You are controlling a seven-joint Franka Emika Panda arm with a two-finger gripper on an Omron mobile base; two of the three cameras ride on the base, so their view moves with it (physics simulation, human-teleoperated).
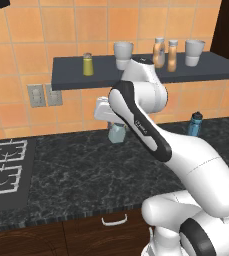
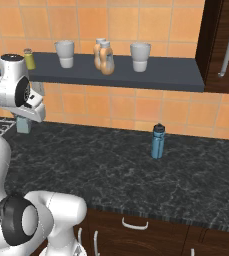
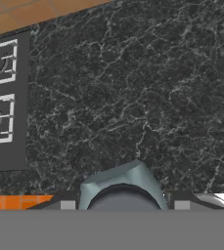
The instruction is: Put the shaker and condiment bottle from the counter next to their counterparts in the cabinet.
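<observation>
In the hand view the pale blue-grey shaker (image 3: 123, 188) sits right at the gripper (image 3: 124, 205), its grey cap wedged between the two fingers, so the jaws look clamped on it from above. From the left base view the shaker (image 1: 117, 133) hangs under the hand, near the counter (image 1: 86, 170); whether its foot is clear of the stone is hard to tell.

The grip is high, on or near the cap. A squat, smooth body held that way may tilt or slide out if the arm swings fast.

Just above is the front edge of the cabinet (image 1: 151, 75). A straight lift from here would carry the hand and the shaker up in front of it; the arm likely needs to reach inward afterwards.

On the shelf, the yellow-green shaker (image 1: 88, 64) stands left of a grey cup (image 1: 123, 54), and a careless approach could topple either one. Farther right the amber condiment bottle (image 1: 172, 56) stands beside the curvy orange bottle (image 1: 159, 52).
</observation>
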